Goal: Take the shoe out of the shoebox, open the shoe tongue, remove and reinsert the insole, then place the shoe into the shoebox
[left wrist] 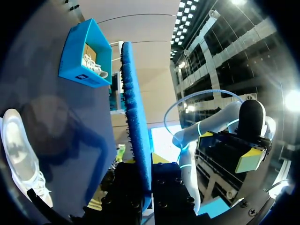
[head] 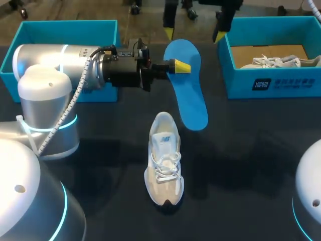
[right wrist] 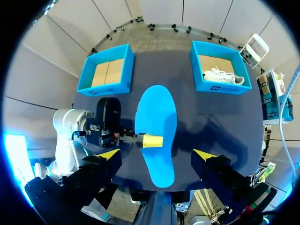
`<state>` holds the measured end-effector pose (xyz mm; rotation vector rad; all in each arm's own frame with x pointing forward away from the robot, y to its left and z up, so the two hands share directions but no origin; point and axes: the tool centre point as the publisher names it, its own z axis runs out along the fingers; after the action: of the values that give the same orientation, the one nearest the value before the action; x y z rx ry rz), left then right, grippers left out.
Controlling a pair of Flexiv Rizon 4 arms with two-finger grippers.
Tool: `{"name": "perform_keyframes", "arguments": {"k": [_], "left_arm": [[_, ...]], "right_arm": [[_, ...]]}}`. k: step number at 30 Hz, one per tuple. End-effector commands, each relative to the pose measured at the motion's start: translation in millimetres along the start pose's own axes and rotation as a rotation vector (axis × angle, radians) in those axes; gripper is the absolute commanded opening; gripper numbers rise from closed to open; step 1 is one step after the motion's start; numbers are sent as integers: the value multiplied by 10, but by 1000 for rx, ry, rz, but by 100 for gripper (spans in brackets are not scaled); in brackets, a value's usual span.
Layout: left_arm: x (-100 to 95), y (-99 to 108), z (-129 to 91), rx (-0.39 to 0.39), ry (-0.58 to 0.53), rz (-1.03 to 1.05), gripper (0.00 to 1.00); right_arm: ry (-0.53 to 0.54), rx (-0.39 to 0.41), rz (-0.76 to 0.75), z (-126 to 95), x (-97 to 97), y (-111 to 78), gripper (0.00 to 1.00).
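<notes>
My left end effector point(head: 181, 66) is closed on the blue foam insole point(head: 186, 85). Its yellow-tipped fingers pinch one side edge near the broader end. In the left wrist view the insole stands edge-on between the fingers and runs straight ahead of them. It looks to be held clear of the dark counter point(head: 241, 150), flat face upward.

My right end effector point(right wrist: 156, 155) is high above the scene, with fingers spread wide and nothing between them. It looks straight down on the insole.

Just beside the insole's narrow end, the white and beige lace-up sneaker point(head: 164, 160) stands upright on the counter, apart from both boxes. Its toe seems to point toward me and its tongue looks pulled back, though I can't see inside the opening.

The empty blue cardboard shoebox point(head: 30, 30) sits behind my left arm. A second blue shoebox point(head: 271, 83) on the far right holds another white sneaker point(head: 273, 61).

I judge the insole is out and reinsertion comes next. The shoe hasn't gone back in the box. That calls for lining the insole up lengthwise with the sneaker, tilting one end down into the opening and sliding it along the sole. The right end effector should probably come down to steady the sneaker or hold the tongue open. The foam may buckle against the collar.
</notes>
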<state>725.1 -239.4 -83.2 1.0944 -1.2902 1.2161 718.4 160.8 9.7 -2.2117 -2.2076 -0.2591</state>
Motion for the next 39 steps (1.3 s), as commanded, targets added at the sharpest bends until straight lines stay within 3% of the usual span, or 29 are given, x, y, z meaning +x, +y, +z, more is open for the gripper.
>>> {"name": "perform_keyframes", "arguments": {"k": [1, 5, 7, 21, 39], "left_arm": [[-4, 0, 5, 1, 1, 0, 0], [-4, 0, 5, 1, 1, 0, 0], [-4, 0, 5, 1, 1, 0, 0], [-4, 0, 5, 1, 1, 0, 0], [-4, 0, 5, 1, 1, 0, 0]], "right_arm": [[5, -1, 0, 13, -20, -2, 100], [5, -1, 0, 13, -20, -2, 100], [97, -41, 6, 18, -58, -28, 100], [254, -69, 4, 51, -312, -98, 100], [621, -111, 7, 58, -500, -131, 100]]}}
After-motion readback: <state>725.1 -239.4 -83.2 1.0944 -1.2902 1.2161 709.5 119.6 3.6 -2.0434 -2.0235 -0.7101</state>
